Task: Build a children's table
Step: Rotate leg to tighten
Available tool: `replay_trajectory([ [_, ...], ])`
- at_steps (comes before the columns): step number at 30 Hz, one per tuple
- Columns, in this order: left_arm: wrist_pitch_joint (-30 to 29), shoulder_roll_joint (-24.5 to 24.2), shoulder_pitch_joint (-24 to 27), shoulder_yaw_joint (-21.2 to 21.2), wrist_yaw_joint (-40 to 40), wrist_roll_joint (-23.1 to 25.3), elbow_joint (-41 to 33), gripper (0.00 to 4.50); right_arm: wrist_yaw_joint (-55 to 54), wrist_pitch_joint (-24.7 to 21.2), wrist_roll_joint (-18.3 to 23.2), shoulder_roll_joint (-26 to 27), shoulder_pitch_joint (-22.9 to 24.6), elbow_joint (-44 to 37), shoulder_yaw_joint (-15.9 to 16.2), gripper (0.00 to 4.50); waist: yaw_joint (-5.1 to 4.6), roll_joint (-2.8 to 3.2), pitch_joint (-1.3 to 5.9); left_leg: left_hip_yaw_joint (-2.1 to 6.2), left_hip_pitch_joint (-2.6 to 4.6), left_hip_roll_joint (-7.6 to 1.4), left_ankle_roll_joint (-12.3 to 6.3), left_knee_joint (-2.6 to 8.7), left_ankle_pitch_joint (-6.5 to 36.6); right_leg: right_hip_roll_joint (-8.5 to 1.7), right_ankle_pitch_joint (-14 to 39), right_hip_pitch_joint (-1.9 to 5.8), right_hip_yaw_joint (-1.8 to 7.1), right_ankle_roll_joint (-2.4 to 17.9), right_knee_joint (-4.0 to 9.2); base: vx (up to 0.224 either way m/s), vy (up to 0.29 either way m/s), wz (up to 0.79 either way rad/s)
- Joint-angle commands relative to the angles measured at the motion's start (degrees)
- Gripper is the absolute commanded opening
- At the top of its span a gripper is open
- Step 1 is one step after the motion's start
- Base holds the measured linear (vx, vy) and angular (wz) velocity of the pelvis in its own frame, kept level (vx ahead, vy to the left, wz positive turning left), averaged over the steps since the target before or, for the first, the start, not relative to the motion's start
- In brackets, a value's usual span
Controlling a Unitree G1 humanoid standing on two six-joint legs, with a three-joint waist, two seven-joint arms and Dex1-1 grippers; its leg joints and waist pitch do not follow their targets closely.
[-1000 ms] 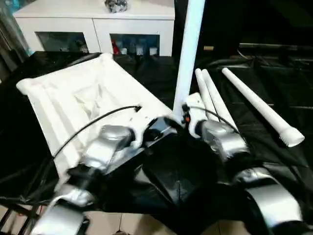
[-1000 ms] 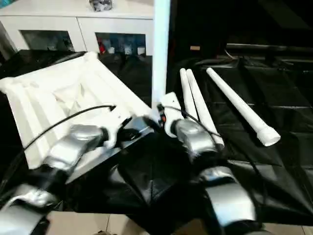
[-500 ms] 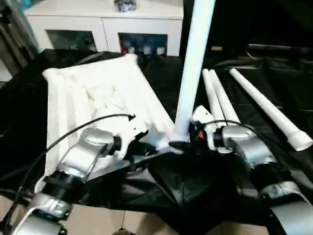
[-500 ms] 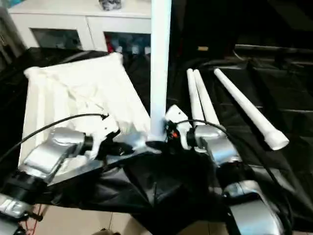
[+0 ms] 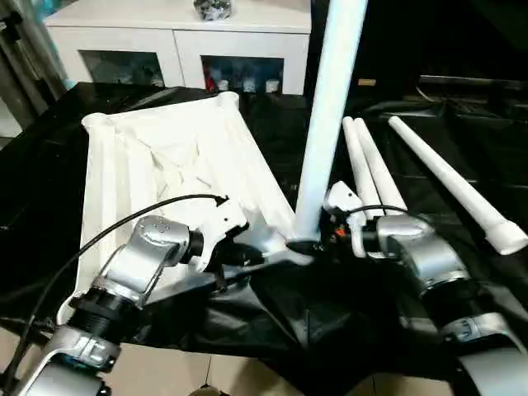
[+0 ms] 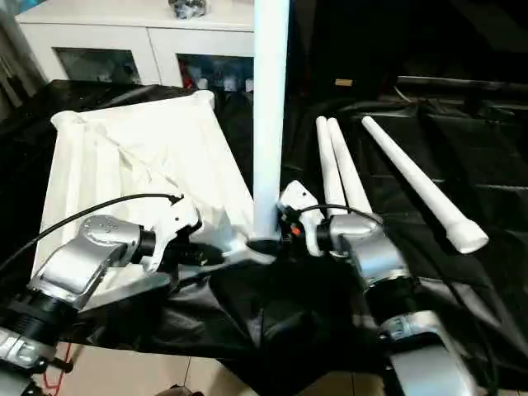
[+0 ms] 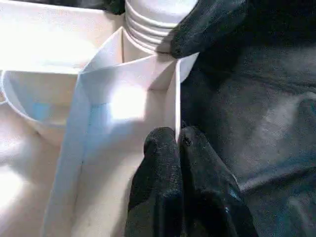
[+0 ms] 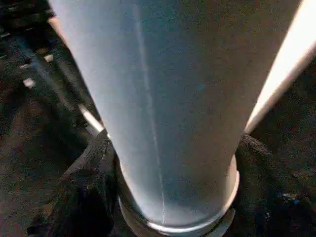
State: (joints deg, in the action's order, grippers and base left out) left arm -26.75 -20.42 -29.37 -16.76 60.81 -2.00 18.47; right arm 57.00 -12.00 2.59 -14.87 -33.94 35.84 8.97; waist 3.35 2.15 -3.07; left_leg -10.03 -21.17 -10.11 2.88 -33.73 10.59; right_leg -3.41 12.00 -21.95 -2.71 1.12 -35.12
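The tabletop (image 5: 165, 177) is lying upside down on the black cloth (image 5: 330, 313), its ribbed underside facing up, and one leg (image 5: 330, 115) is standing upright in the corner socket nearest the robot. The left gripper (image 7: 178, 148) is clenching a thin rib of the tabletop just beside that socket, its fingers pressed together on the plastic wall. The right gripper (image 6: 285, 223) is wrapping the leg low down, close above the socket, one black finger (image 8: 84, 197) on each side of the tube. The leg looks like a light, hollow, stiff, smooth tube, likely slippery, so gripping near its ridged base probably gives the best control. The tabletop seems like rigid moulded plastic, best held by a rib or edge. Three more legs (image 5: 445, 186) are lying beyond the standing leg, to its right.
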Motion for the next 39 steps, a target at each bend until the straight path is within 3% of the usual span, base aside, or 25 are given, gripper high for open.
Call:
replay_trajectory([
  [1, -0.06, 3.89, -2.56, -1.63, -2.11, -0.45, 0.03, 0.00, -5.10, -0.10, -2.03, 3.67, -0.83, 2.80, 2.58, 2.72, -0.38, -0.24, 3.18, 0.93, 0.83, -2.95, -1.60, 4.03, 11.83, -4.75, 11.60, 2.05, 2.60, 14.08, 4.62, 0.000, 0.000, 0.00],
  [3, -1.18, 8.11, -5.29, 0.07, -10.45, 1.34, 4.71, 0.00, -17.67, -0.13, -2.89, 7.90, -3.24, 9.13, -0.13, 2.72, -0.57, -0.08, 3.17, 1.00, 1.03, -2.89, -0.60, 4.07, 13.19, -4.86, 14.54, 1.95, 2.67, 13.45, 4.84, 0.000, 0.000, 0.00],
  [5, -2.00, 10.05, -6.42, 1.11, -14.29, 1.75, 6.57, 0.00, -22.18, -0.79, -2.78, 9.69, -4.33, 11.37, -1.55, 2.72, -0.76, -0.08, 3.18, 1.22, 1.15, -2.79, 0.36, 4.14, 14.43, -4.95, 17.01, 1.99, 2.63, 12.51, 5.12, 0.000, 0.000, 0.00],
  [10, -3.65, 13.91, -8.21, 2.90, -21.06, 2.25, 9.26, 0.00, -31.89, -2.92, -1.95, 13.73, -7.20, 15.95, -4.57, 2.70, -1.28, -0.03, 3.45, 1.18, 0.77, -2.71, -0.40, 4.03, 12.26, -4.76, 12.41, 2.10, 2.64, 13.00, 4.86, 0.000, 0.000, 0.00],
  [13, -2.77, 15.21, -8.55, 2.49, -21.84, 3.16, 10.47, 0.00, -36.04, -0.28, -2.48, 16.34, -9.28, 19.18, -5.26, 2.70, -1.26, -0.06, 3.61, 1.11, 0.50, -2.69, -1.36, 3.86, 10.89, -4.89, 9.73, 2.28, 2.63, 13.45, 4.62, 0.000, 0.000, 0.00],
  [14, -2.55, 15.27, -8.61, 2.35, -21.88, 3.27, 10.65, 0.00, -36.17, 0.19, -2.35, 16.67, -9.69, 19.85, -5.57, 3.05, -1.28, -0.10, 3.68, 1.13, 0.41, -2.69, -1.77, 3.84, 10.24, -4.91, 8.75, 2.39, 2.58, 13.67, 4.48, 0.000, 0.000, 0.00],
  [17, -1.50, 14.49, -7.84, 1.48, -19.92, 3.03, 9.46, 0.00, -33.05, 0.56, -1.70, 16.72, -10.06, 19.77, -5.68, 3.40, -1.30, 0.02, 3.58, 1.05, 0.45, -2.77, -2.43, 3.87, 10.35, -4.83, 7.89, 2.37, 2.54, 13.99, 4.53, 0.000, 0.000, 0.00],
  [18, -1.15, 14.08, -7.48, 1.17, -19.07, 2.90, 8.90, 0.00, -32.03, 0.87, -1.67, 16.60, -10.05, 19.60, -5.58, 3.58, -1.35, -0.21, 3.58, 1.04, 0.44, -2.79, -2.54, 3.89, 10.41, -4.78, 7.79, 2.41, 2.54, 14.00, 4.49, 0.000, 0.000, 0.00],
  [21, 0.15, 12.29, -6.27, 0.21, -15.83, 2.46, 7.23, 0.00, -27.79, 2.73, -2.38, 15.07, -9.53, 18.34, -3.90, 3.69, -1.52, -0.19, 3.61, 1.13, 0.13, -2.80, -2.88, 3.90, 10.36, -4.93, 7.54, 2.68, 2.54, 14.10, 4.35, 0.000, 0.000, 0.00],
  [22, 0.34, 11.48, -5.85, -0.06, -14.61, 2.28, 6.70, 0.00, -25.59, 3.75, -3.13, 14.02, -9.04, 17.56, -2.61, 3.69, -1.51, 0.10, 3.63, 1.08, 0.32, -2.86, -3.02, 3.84, 10.02, -4.92, 6.85, 2.54, 2.55, 14.32, 4.30, 0.000, 0.000, 0.00],
  [25, 1.44, 9.09, -4.79, -0.85, -10.66, 1.99, 5.38, 0.00, -18.77, 5.87, -3.75, 11.22, -7.67, 15.28, -0.36, 3.69, -1.38, 0.03, 3.66, 0.99, 0.33, -2.93, -3.88, 3.69, 9.41, -4.92, 4.98, 2.61, 2.50, 15.01, 4.22, 0.000, 0.000, 0.00],
  [30, 3.38, 5.73, -3.52, -1.67, -4.04, 0.94, 3.62, 0.00, -9.79, 6.81, -2.83, 7.16, -5.69, 10.90, 0.90, 3.69, -1.10, 0.19, 3.59, 0.93, 0.52, -3.12, -4.47, 3.76, 9.50, -4.73, 4.14, 2.51, 2.42, 15.80, 4.08, 0.000, 0.000, 0.00],
  [33, 3.33, 4.27, -2.84, -1.60, -0.59, -0.52, 2.45, 0.00, -4.40, 6.27, -1.89, 5.03, -4.53, 8.53, 1.01, 3.69, -0.83, 0.42, 3.53, 0.88, 0.52, -3.29, -4.20, 3.81, 10.44, -4.69, 5.03, 2.52, 2.41, 15.85, 4.06, 0.000, 0.000, 0.00],
  [39, 5.13, 0.41, -1.61, -2.42, 6.44, -1.49, 0.96, 0.00, 8.23, 2.98, 2.32, -0.01, -0.26, -0.62, 2.54, 3.69, 0.18, 0.22, 3.63, 0.79, 0.55, -3.33, -4.96, 3.70, 9.04, -4.63, 4.05, 2.50, 2.45, 15.56, 3.90, 0.000, 0.000, 0.00],
])
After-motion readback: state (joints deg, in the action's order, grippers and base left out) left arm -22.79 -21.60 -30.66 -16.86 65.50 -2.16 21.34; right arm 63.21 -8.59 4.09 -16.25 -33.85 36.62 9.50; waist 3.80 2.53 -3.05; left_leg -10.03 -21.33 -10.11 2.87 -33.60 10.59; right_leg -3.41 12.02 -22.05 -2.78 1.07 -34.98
